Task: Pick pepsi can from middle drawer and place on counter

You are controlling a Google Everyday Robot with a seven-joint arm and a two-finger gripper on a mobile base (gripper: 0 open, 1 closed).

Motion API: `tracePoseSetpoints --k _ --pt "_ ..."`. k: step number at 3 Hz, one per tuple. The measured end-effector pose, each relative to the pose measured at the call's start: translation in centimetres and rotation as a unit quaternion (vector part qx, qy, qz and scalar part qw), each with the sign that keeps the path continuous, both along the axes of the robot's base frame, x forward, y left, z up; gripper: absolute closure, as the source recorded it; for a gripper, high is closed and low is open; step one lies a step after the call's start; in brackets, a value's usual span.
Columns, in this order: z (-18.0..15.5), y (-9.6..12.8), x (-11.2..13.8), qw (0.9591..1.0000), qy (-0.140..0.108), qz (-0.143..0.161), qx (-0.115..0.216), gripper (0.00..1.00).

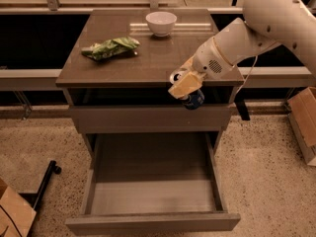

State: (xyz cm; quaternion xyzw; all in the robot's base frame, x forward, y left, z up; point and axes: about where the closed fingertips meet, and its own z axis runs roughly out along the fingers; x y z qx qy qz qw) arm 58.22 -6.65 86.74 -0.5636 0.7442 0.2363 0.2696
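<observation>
pepsi can: we see it at the tabletop front edge
hand: clamped round the can
middle drawer: open beneath

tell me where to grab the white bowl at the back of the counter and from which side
Take the white bowl by its rim, from above, one finger inside and one outside: it sits upright and open-mouthed, and its round wall looks too wide to span. The near rim is likely easiest. The gripper is at the front edge of the counter, shut on the pepsi can.
</observation>
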Motion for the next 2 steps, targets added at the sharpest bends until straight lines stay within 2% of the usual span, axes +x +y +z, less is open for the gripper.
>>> tracePoseSetpoints --k 1,2 --pt "2.9 1.2 1.5 0.999 -0.043 -0.012 -0.001 1.0" --pt "7.1 2.4 3.3 0.9962 -0.083 -0.01 0.025 1.0"
